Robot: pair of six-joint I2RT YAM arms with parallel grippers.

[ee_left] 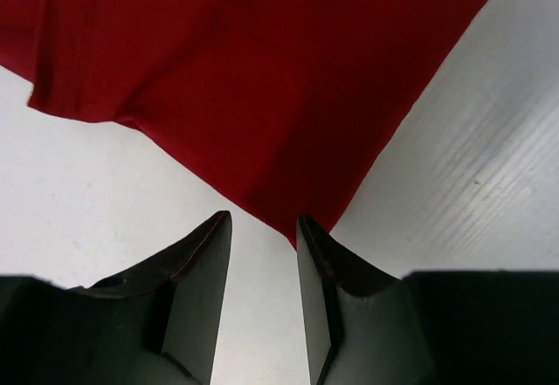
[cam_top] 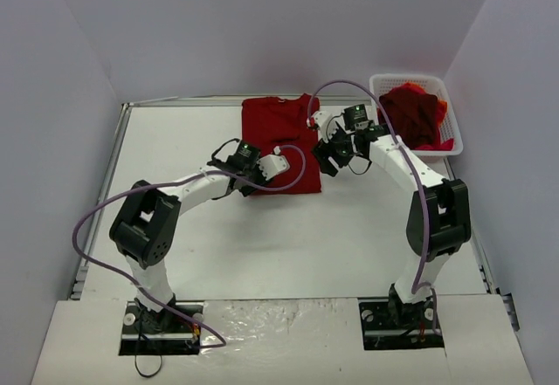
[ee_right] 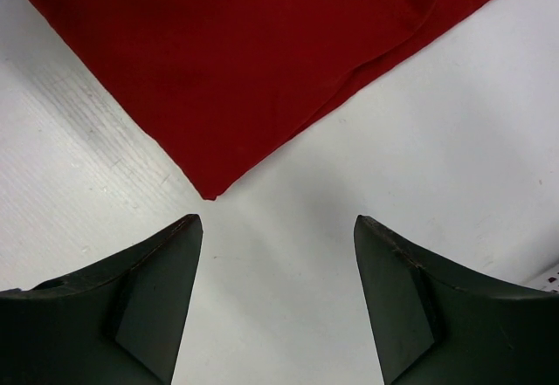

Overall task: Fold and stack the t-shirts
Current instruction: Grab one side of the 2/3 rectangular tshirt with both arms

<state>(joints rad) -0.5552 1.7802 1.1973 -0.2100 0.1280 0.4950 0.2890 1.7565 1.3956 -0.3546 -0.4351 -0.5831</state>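
Fingers: left gripper (ee_left: 262, 217) slightly apart, right gripper (ee_right: 276, 219) wide, both empty at the flat dark red cloth t-shirt (cam_top: 279, 136); white plastic mesh basket (cam_top: 406, 77) nearby.

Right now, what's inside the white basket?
A crumpled heap of dark red t-shirts with brighter red-orange cloth at its edge. The heap covers the floor of the basket; how many shirts it holds cannot be told.

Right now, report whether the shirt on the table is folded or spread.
Spread: the t-shirt lies flat with a short sleeve showing at its side.

Bright, even, diffuse light from above; soft faint shadows; mild sheen on the white table (ee_left: 472, 171) — crisp focus
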